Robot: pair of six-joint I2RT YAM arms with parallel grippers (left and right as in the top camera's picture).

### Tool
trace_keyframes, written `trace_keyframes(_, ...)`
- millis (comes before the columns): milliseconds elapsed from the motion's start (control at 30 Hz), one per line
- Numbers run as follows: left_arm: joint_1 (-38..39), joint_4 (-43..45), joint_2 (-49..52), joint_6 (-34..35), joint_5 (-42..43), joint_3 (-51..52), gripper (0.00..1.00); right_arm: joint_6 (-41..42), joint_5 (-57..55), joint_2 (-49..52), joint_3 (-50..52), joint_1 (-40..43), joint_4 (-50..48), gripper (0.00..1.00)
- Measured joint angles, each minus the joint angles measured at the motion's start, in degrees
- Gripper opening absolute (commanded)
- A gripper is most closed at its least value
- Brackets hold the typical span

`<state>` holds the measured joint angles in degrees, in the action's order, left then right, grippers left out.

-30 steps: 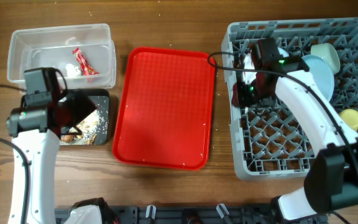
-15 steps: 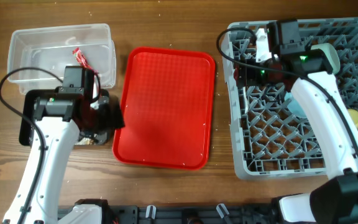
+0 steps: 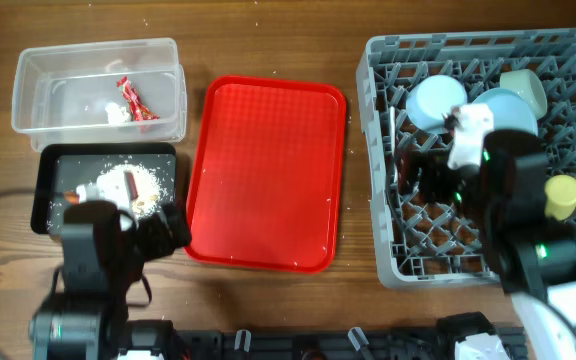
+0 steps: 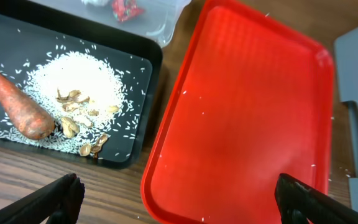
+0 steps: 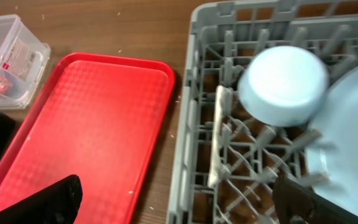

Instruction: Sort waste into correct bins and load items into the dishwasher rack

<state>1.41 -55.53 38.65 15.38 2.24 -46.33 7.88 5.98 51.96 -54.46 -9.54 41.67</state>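
Brown wooden table under both arms; I'm reading this off the overhead feed and the two wrist feeds. My left claw hangs with its fingers spread wide and nothing between them; it sits over the near edge of the red serving tray, which runs on ahead of it and to its right. Ahead and to the left of that claw lies the black tray; it holds a heap of rice scraps with some brownish bits on it, and the carrot touches the heap's left side. Beyond the black tray stands the clear tub, with the red wrapper inside it.

My right claw is likewise spread and empty, above the left wall of the dishwasher rack. Just ahead of it the white spoon lies among the pegs; ahead and to its right a pale bowl shows me its underside; further right the blue plate stands in the rack. From overhead, a second bowl sits past the plate, and the yellow cup sits in the rack off to the claw's right.
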Motion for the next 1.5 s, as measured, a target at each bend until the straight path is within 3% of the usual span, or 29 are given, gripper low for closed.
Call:
trace_keyframes(167, 0.0, 1.7, -9.9, 0.0, -0.1, 2.9, 1.0, 0.0, -1.6, -4.8, 0.7, 0.0, 2.0, 1.0)
trace_keyframes(733, 0.0, 1.6, -10.1, 0.0, -0.2, 2.9, 1.0, 0.0, -2.0, 6.4, 0.9, 0.0, 2.0, 1.0)
trace_keyframes(1100, 0.0, 1.5, -10.1, 0.0, -0.2, 2.9, 1.0, 0.0, -2.3, -13.9, 2.8, 0.0, 2.0, 0.99)
trace_keyframes(1267, 0.0, 1.6, -10.1, 0.0, -0.2, 2.9, 1.0, 0.0, -2.6, -27.0, 17.2, 0.0, -12.0, 1.0)
trace_keyframes(1500, 0.0, 1.4, -10.1, 0.2, -0.2, 3.0, 1.0, 0.9, -2.6, -41.1, 43.0, 0.0, -45.5, 1.0)
